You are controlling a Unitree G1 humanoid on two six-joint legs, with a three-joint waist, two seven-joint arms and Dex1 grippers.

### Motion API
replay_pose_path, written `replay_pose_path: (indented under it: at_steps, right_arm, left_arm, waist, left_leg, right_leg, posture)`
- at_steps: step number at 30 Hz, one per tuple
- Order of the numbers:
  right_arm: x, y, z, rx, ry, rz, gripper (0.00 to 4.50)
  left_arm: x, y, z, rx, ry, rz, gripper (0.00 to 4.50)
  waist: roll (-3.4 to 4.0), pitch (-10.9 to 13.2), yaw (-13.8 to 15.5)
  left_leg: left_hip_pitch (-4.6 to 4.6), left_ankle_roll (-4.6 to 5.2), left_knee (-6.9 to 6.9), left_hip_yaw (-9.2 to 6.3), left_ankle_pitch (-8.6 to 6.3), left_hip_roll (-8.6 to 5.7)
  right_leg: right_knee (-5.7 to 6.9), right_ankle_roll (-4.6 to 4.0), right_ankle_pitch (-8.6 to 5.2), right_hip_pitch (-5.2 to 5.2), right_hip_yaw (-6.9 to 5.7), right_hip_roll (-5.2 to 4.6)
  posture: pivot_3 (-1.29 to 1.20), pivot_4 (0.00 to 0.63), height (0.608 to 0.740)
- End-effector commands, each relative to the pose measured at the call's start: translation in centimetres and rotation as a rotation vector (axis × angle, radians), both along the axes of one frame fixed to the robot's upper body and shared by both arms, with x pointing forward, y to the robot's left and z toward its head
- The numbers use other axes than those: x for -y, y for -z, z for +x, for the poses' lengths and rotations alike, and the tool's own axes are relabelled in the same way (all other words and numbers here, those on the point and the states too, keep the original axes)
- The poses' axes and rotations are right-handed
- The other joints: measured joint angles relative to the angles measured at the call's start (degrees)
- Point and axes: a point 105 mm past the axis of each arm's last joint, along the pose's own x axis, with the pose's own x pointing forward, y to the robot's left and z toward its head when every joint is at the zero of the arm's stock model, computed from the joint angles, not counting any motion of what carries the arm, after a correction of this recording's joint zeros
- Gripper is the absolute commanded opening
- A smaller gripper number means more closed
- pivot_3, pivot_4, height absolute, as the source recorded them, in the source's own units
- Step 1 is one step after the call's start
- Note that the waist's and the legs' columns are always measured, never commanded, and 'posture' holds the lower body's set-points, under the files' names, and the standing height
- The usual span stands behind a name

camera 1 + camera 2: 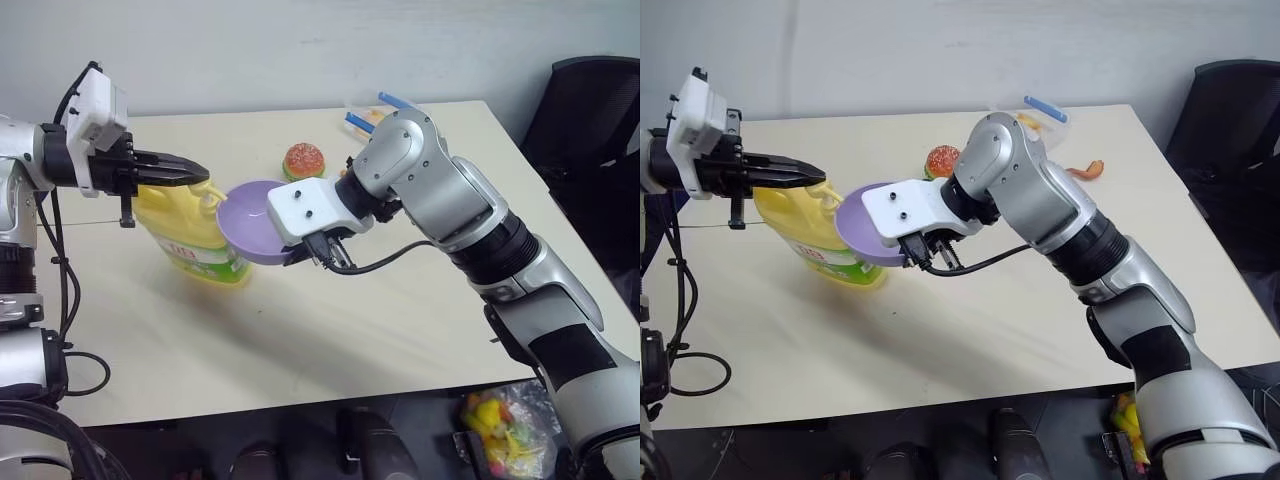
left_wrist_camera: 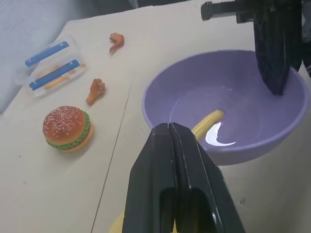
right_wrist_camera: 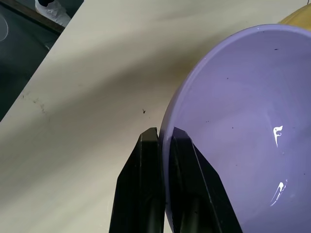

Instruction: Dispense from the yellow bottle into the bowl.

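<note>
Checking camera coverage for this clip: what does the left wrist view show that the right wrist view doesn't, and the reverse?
Left wrist view only: the toy burger, two orange toy pieces, a clear box with blue strips, the yellow pump spout reaching over the bowl, and the shut left tool.

Right wrist view only: the table's edge with dark floor beyond.

Both: the lavender bowl, the right tool pinching its rim, and the pale table.
</note>
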Motion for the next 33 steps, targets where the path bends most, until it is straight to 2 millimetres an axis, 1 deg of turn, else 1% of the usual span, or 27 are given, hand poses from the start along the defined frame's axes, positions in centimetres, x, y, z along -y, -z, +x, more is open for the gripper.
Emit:
replay_pose_path:
  at_steps: [1,7,10,14,19,22,24,25,28,29,30,32,33]
  right_arm:
    - [-0.3,-0.8,-1.0,0.026,-0.053,0.005,0.00]
    - [-0.4,-0.8,-1.2,0.022,-0.057,0.005,0.00]
    - [-0.5,-0.7,-1.3,0.020,-0.059,0.006,0.00]
    - [-0.5,-0.7,-1.3,0.018,-0.057,0.007,0.00]
    - [-0.5,-0.6,-1.2,0.016,-0.053,0.006,0.00]
    - [-0.5,-0.6,-1.2,0.015,-0.053,0.006,0.00]
    - [-0.5,-0.5,-1.2,0.014,-0.053,0.006,0.00]
    - [-0.4,-0.5,-1.2,0.014,-0.054,0.006,0.00]
    - [-0.2,-0.2,-1.1,0.012,-0.052,0.004,0.00]
    - [-0.1,0.1,-1.1,0.010,-0.047,0.004,0.00]
    - [0.2,0.4,-1.1,0.005,-0.040,0.004,0.00]
    - [0.6,0.8,-1.1,-0.002,-0.028,0.005,0.00]
    - [1.0,1.1,-0.9,-0.003,-0.012,0.011,0.00]
  left_arm:
    - [-0.4,3.8,1.0,-0.105,-0.055,0.092,0.03]
    - [-0.3,4.9,1.2,-0.122,-0.055,0.104,0.03]
    - [-0.3,5.6,1.2,-0.137,-0.056,0.107,0.03]
    - [-0.5,6.7,1.0,-0.161,-0.058,0.133,0.03]
    - [-0.7,8.1,0.7,-0.190,-0.067,0.160,0.03]
    - [-0.8,8.4,0.9,-0.187,-0.078,0.162,0.03]
    - [-0.5,7.1,1.0,-0.165,-0.076,0.113,0.03]
    - [-0.1,5.7,1.0,-0.155,-0.068,0.057,0.03]
    - [0.7,2.5,0.6,-0.131,-0.037,-0.059,0.03]
    - [0.9,1.0,0.2,-0.124,-0.014,-0.104,0.03]
    - [1.1,-0.7,-0.6,-0.123,0.016,-0.149,0.20]
    - [1.2,-2.6,-1.7,-0.131,0.055,-0.203,0.62]
    - [1.2,-3.6,-2.5,-0.143,0.086,-0.224,0.87]
  waist:
    - [-0.01,0.00,0.07]
    - [0.01,-0.02,0.13]
    - [0.04,-0.05,0.16]
    - [0.30,-0.23,0.17]
    - [0.50,-0.43,0.25]
    - [0.55,-0.53,0.32]
    - [0.54,-0.57,0.33]
    - [0.54,-0.57,0.33]
    - [0.53,-0.56,0.46]
    - [0.48,-0.53,0.49]
    - [0.43,-0.51,0.49]
    - [0.39,-0.48,0.33]
    - [0.33,-0.45,0.30]
  left_leg:
    - [0.13,0.00,-0.02,0.00,0.00,0.00]
    - [0.64,0.00,-0.14,0.00,0.00,0.00]
    - [0.69,-0.01,-0.14,0.01,-0.01,0.03]
    - [0.74,-0.01,-0.15,0.01,-0.01,0.03]
    - [1.07,-0.02,-0.25,0.01,-0.02,0.05]
    - [1.29,-0.02,-0.40,0.00,-0.03,0.04]
    - [1.50,-0.02,-0.58,0.00,-0.03,0.02]
    - [1.52,-0.02,-0.60,0.00,-0.03,0.02]
    - [1.48,-0.02,-0.61,0.01,-0.03,-0.02]
    - [1.42,-0.02,-0.60,0.01,-0.03,-0.01]
    - [1.35,-0.02,-0.60,0.00,-0.03,-0.01]
    - [1.06,-0.02,-0.58,0.00,-0.03,0.00]
    - [0.83,-0.02,-0.54,0.00,-0.03,0.02]
  right_leg:
    - [0.02,0.00,0.00,0.09,0.06,0.00]
    - [0.05,-0.01,-0.01,0.42,0.21,0.03]
    - [0.03,-0.02,-0.01,0.50,0.18,0.03]
    - [0.00,-0.02,-0.01,0.55,0.18,0.03]
    - [-0.21,-0.03,-0.02,0.94,0.13,0.04]
    - [-0.25,-0.03,-0.02,1.09,0.21,0.05]
    - [-0.30,-0.04,-0.02,1.16,0.32,0.05]
    - [-0.30,-0.04,-0.03,1.17,0.34,0.06]
    - [-0.30,-0.04,-0.03,1.15,0.32,0.10]
    - [-0.27,-0.04,-0.03,1.11,0.31,0.11]
    - [-0.27,-0.04,-0.03,1.07,0.29,0.10]
    - [-0.32,-0.04,-0.03,0.86,0.22,0.10]
    - [-0.34,-0.04,-0.03,0.69,0.17,0.09]
  posture:
    - [0.00,0.150,0.740]
    - [0.00,0.150,0.740]
    - [0.00,0.150,0.740]
    - [0.00,0.150,0.740]
    - [0.00,0.150,0.740]
    - [0.00,0.150,0.740]
    - [0.00,0.150,0.740]
    - [0.00,0.150,0.740]
    - [0.00,0.150,0.740]
    - [0.00,0.150,0.740]
    - [0.00,0.150,0.740]
    - [0.00,0.150,0.740]
    - [0.00,0.150,0.740]
